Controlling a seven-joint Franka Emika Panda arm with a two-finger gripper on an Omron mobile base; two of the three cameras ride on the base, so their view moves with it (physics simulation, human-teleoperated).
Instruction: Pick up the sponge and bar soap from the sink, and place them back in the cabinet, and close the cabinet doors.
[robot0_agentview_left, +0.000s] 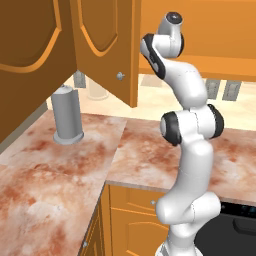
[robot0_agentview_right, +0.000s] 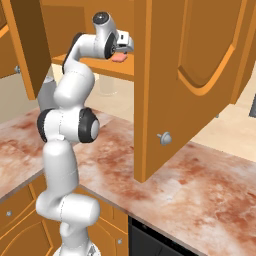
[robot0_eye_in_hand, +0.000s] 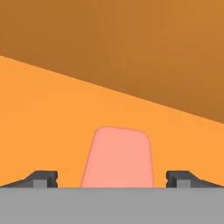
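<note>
1 bar soap (robot0_eye_in_hand: 117, 157), a smooth salmon-pink block with rounded corners, lies flat on the wooden shelf (robot0_eye_in_hand: 52, 118) of the cabinet (robot0_agentview_right: 90, 20), between my 2 dark fingertips (robot0_eye_in_hand: 43, 178) and clear of both. My hand (robot0_eye_in_hand: 112, 179) is spread wide and grips nothing; the soap sits free in the gap. From the right base view I see the same pink block (robot0_agentview_right: 120, 58) on the shelf edge, just under my hand (robot0_agentview_right: 126, 46) at the cabinet mouth. The shelf is plain orange board, the back wall above it a darker brown. 2 cabinet doors stand swung open, each orange-brown wood with an arched raised panel: one (robot0_agentview_right: 190, 75) at my right with 1 small round silver knob (robot0_agentview_right: 163, 137), the other (robot0_agentview_right: 30, 45) at my left. Below runs the worktop (robot0_agentview_left: 60, 170), mottled reddish-and-cream stone, glossy. On it stands 1 grey cylinder (robot0_agentview_left: 67, 115) with a flared base, smooth and upright.
</note>
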